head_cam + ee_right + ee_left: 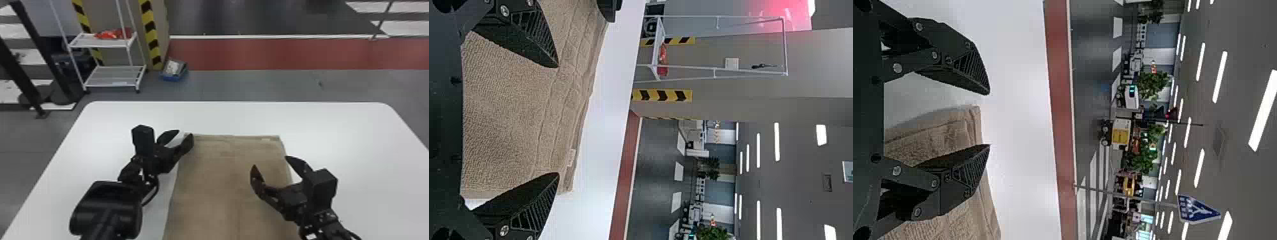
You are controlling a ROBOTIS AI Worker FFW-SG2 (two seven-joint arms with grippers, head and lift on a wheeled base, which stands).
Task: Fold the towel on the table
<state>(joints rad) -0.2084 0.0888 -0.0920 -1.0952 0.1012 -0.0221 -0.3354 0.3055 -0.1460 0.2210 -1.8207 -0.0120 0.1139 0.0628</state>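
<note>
– where is the towel [229, 185] found?
– on the white table [325, 124], where it is laid flat, its far edge stretched sideways and a pale tag [265, 139] borne near the far right corner.
– and the grippers?
– the left gripper [185, 133] is pictured at the far left corner, its fingers parted. the right gripper [271, 161] is seen wide open by the towel's right edge, farther to the near side.
– are any containers captured?
– beyond the table, to the left, a blue tray [171, 78] is set on the floor, with grey and white contents [172, 67] that cannot be identified.
– and left of that?
– a white rack [110, 85] is seen; a red bundle [111, 34] is carried on its upper shelf.
</note>
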